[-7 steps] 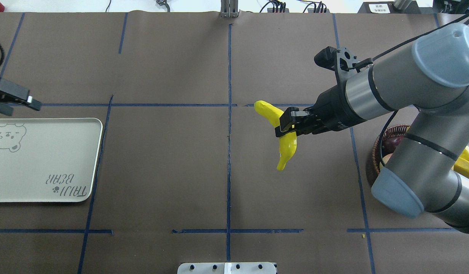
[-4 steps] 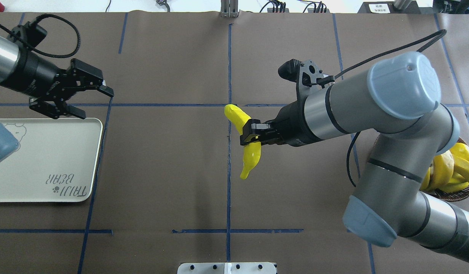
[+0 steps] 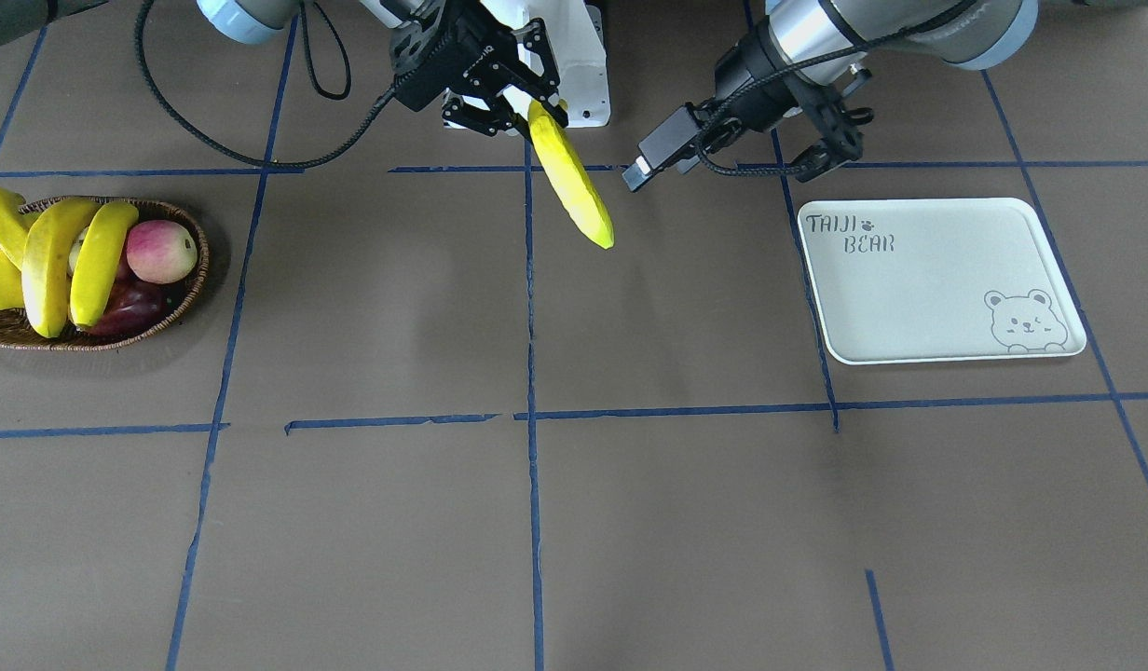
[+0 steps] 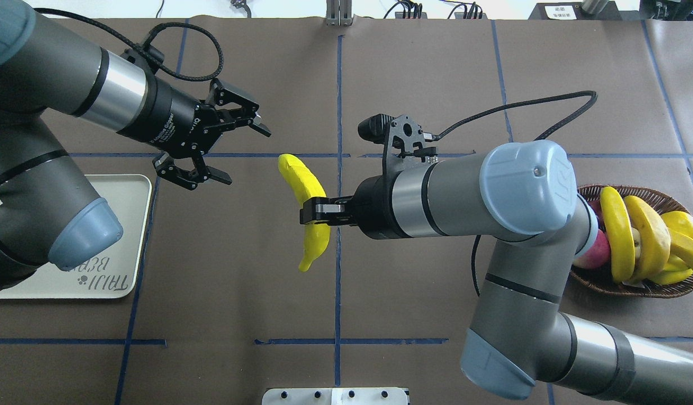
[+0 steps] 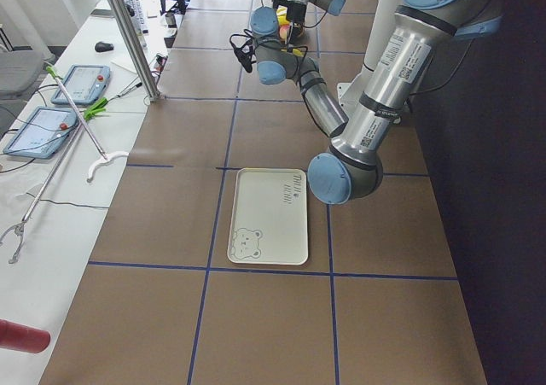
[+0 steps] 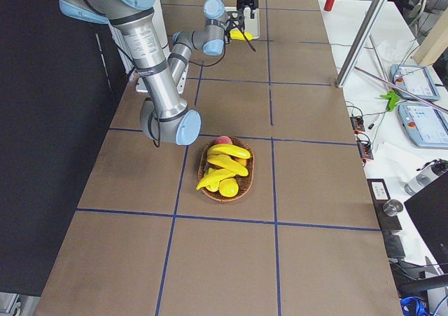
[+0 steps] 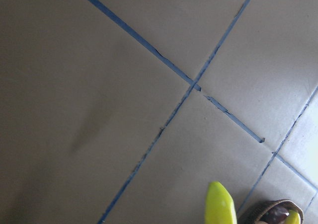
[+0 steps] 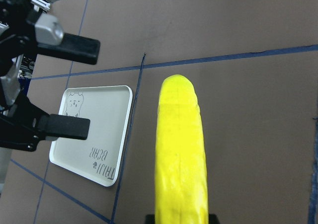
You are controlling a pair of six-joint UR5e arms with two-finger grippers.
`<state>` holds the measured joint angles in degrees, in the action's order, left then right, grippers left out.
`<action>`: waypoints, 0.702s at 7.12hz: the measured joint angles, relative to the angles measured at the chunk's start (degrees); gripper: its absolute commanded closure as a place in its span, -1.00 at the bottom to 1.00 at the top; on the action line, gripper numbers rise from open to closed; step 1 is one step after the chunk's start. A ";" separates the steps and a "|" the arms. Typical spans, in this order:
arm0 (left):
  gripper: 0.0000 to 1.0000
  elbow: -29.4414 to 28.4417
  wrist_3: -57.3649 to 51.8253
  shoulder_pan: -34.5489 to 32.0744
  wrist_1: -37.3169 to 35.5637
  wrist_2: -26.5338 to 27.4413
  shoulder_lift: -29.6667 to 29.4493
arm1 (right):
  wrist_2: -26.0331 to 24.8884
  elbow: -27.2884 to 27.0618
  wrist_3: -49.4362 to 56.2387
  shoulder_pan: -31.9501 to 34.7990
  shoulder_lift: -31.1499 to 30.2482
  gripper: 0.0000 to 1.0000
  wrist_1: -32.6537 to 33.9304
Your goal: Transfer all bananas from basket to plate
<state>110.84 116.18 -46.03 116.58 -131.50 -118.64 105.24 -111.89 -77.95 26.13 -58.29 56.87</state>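
Leftward is where the held banana [image 4: 302, 185] has travelled in the overhead view: it now hangs just to the left of the bench's centre tape line [image 4: 338, 84], whereas a moment ago it sat on that line. The right pincer [image 4: 313, 212] is clenched around its middle, with the fat end pointing away from the robot and the thin tip toward it. In the front-facing view the same banana [image 3: 569, 186] slants down from the black fingers [image 3: 499, 89] and is lifted off the brown bench [image 3: 686, 522].

The left arm has also swung in from the left edge. Its left pincer [image 4: 248, 157] is spread wide and holds nothing. It hovers near the banana's fat end without touching it, between the fruit and the plate. From the right wrist camera, two of its black fingers [image 8: 69, 127] show at the left, ahead of the yellow fruit.

The cream plate [image 4: 130, 214], lettered TAIJI BEAR, lies at the left side of the bench, partly hidden by the left arm's elbow and with no fruit on it.

Well apart, at the right side, the wicker basket [image 3: 117, 337] holds the remaining bananas [image 3: 97, 266]. A red-and-yellow round fruit [image 3: 161, 252] and a dark purple fruit [image 3: 131, 308] lie beside them.
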 measured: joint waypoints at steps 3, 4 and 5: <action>-0.98 -0.52 1.05 4.19 0.07 3.86 -0.49 | -1.70 1.86 -3.25 -1.03 0.99 0.80 -4.23; -0.89 -0.89 1.04 5.11 0.11 4.56 -0.50 | -1.73 1.84 -4.45 -1.05 1.14 0.75 -4.40; -0.67 -1.11 1.04 5.58 0.13 4.83 -0.48 | -1.75 1.80 -6.56 -1.07 1.40 0.66 -4.45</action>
<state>109.73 117.23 -40.45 116.71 -126.67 -119.12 103.49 -110.08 -84.51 25.06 -56.88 52.41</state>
